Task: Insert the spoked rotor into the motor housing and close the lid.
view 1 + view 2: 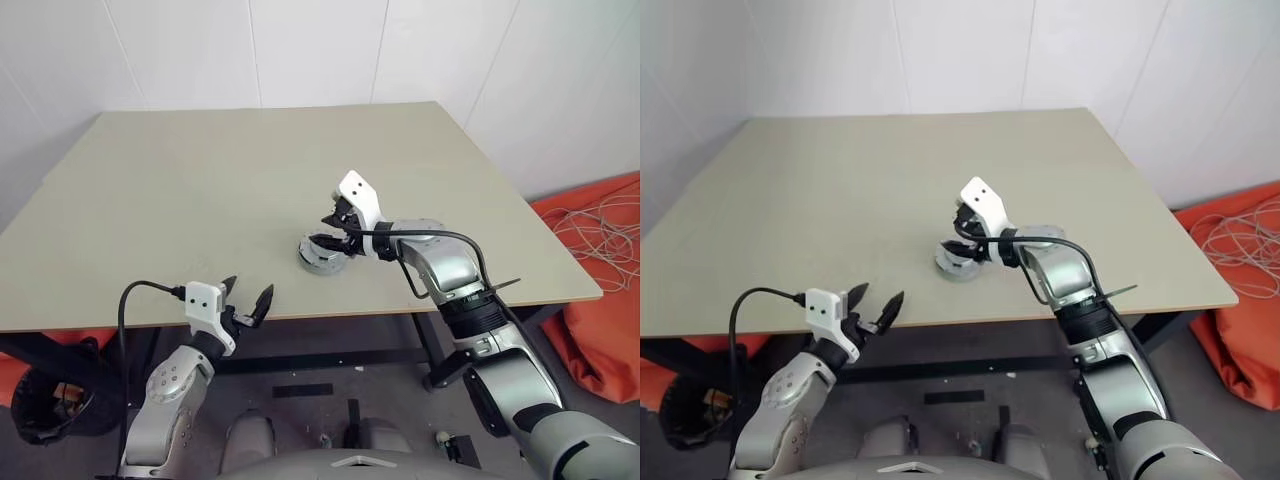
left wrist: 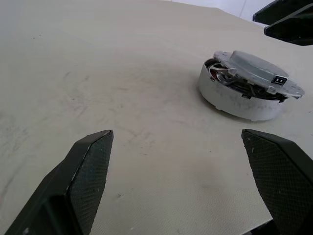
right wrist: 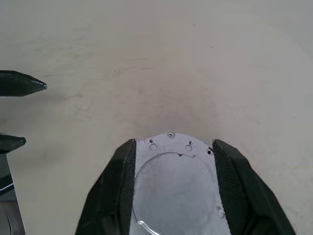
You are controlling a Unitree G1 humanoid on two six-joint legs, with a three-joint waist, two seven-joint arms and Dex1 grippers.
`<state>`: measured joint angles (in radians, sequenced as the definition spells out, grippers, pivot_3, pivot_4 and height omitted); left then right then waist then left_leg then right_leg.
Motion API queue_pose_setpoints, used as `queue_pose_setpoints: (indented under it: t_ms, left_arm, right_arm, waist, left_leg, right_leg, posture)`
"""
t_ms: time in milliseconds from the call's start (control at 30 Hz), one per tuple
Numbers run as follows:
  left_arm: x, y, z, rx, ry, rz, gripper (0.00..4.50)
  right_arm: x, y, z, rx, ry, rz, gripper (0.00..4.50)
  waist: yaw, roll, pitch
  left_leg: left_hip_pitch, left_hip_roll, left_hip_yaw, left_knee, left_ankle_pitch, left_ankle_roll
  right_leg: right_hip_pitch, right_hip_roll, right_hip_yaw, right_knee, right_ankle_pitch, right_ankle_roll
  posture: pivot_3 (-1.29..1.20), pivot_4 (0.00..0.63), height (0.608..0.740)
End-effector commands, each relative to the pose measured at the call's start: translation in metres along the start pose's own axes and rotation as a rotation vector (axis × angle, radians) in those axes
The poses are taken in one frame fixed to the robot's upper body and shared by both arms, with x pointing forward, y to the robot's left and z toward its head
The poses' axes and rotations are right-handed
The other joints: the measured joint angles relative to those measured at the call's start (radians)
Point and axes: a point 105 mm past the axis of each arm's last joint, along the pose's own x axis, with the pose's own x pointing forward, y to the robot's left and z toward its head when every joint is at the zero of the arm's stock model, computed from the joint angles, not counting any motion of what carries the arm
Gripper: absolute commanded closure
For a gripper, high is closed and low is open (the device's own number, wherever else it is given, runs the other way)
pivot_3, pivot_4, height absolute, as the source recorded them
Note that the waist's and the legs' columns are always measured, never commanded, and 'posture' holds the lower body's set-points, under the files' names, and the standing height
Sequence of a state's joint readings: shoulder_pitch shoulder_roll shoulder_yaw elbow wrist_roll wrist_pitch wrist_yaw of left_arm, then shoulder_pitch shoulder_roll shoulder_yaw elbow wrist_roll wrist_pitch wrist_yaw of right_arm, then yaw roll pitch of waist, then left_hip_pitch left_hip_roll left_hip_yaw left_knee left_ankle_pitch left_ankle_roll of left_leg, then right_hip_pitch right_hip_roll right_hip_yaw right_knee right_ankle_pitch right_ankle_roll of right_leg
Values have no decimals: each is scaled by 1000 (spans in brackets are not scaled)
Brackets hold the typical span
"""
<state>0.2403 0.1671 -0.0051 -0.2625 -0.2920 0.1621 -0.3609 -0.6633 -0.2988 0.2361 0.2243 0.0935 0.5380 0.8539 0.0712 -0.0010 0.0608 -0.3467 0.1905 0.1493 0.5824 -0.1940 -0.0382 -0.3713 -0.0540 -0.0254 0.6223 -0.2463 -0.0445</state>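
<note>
Lid laid on the motor housing, right gripper parted around it.

1 motor housing [image 1: 322, 254] is seen on the table [image 1: 200, 190], nearer the front edge than the back and right of the middle, with 1 flat grey lid [image 2: 254, 68] resting tilted on top, wires showing beneath. The right gripper [image 1: 334, 238] is spread either side of the lid, seemingly without pinching it. The left gripper [image 1: 249, 297] is held wide and empty at the front edge. The housing is judged stiff, weighty and smooth; it is best taken by its outer wall, the windings spared.

Bright even light, soft shadows, sharp focus
</note>
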Motion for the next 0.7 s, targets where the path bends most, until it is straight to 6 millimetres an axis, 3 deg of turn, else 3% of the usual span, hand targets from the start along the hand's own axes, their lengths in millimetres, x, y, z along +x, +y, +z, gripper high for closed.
queue_pose_setpoints:
  t_ms: [33,100,467,700]
  left_arm:
    - [0,1,9,15,-43,-3,0]
    - [0,1,9,16,-43,0,0]
    - [-3,3,11,18,-46,13,0]
    - [-4,3,11,20,-46,18,0]
  right_arm:
    - [-5,-4,10,-41,-27,43,534]
    - [-5,-5,7,-40,-16,64,12]
    - [-1,-7,1,-79,-9,150,12]
    - [6,-10,-5,-94,31,116,12]
  waist:
    - [0,0,0]
    - [0,0,0]
    - [0,0,0]
    - [0,0,0]
  left_leg:
    - [0,0,0,0,0,0]
    - [0,0,0,0,0,0]
    - [-1,0,0,0,0,0]
    - [-1,0,0,1,0,1]
  right_leg:
    - [0,0,0,0,0,0]
    - [0,0,0,0,0,0]
    - [0,0,0,0,0,0]
    - [-1,0,-1,0,0,0]
  posture:
    - [0,0,740]
    - [0,0,740]
    - [0,0,740]
    - [0,0,740]
